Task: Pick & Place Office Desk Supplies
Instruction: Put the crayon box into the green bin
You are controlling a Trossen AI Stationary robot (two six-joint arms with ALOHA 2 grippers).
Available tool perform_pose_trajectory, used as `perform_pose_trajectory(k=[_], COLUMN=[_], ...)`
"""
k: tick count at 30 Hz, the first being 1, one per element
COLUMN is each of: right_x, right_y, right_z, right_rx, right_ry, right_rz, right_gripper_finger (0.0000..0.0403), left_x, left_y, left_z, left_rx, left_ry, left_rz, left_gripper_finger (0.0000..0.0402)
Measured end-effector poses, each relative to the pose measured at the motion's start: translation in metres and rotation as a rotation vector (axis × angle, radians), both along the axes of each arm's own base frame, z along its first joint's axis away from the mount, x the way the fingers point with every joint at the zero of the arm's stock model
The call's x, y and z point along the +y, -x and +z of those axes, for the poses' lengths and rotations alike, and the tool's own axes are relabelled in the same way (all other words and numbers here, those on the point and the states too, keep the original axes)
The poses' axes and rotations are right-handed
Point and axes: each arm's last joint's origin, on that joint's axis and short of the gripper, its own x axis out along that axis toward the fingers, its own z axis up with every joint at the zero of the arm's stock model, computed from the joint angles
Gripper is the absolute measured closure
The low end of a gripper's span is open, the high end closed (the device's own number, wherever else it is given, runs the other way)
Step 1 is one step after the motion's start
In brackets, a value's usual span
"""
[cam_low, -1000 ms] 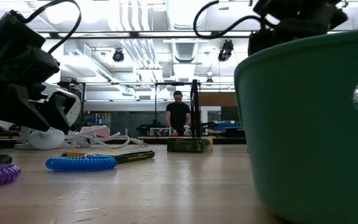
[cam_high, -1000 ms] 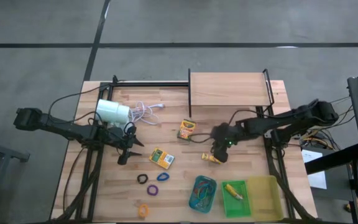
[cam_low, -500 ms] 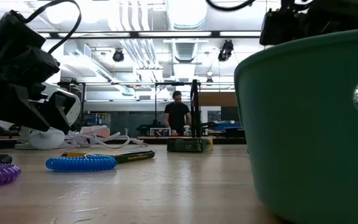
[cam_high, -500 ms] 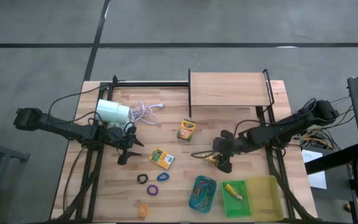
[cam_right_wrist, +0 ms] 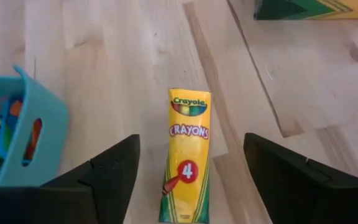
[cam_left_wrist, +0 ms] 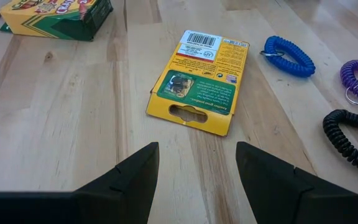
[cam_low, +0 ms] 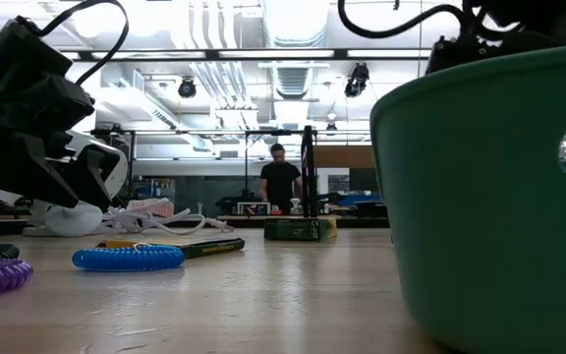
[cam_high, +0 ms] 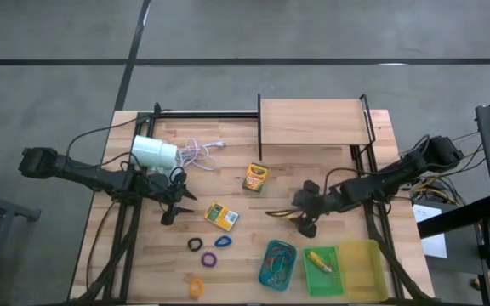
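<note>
Lying between open right jaws, crayon box (cam_right_wrist: 187, 155)

- The left arm reaches in from the table's left edge, stretched low toward the middle; its left gripper (cam_high: 170, 211) hangs just above the wood with the two dark fingers (cam_left_wrist: 132, 177) parted wide, nothing between them
- The right arm comes in from the right edge, bent at the elbow and lying low; its right gripper (cam_high: 299, 223) points toward the table's middle, fingers (cam_right_wrist: 114, 171) spread wide apart and clasping nothing
</note>
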Motion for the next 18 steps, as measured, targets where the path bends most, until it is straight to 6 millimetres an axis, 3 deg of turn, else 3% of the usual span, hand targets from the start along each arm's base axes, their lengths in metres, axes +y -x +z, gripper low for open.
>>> perform_pose_trajectory(k=[18], right_x=[0.004], right_y=[-0.007], right_z=[-0.045], right_rx=[0.101], right_ry=[-0.015], right_rz=[0.029], right_gripper_finger=[0.0118], left_x=[0.0], left_y=[0.0], left_z=[0.0], left_rx=[0.003], left_ry=[0.0], left_rz=[0.0], left_gripper_finger=[0.0185])
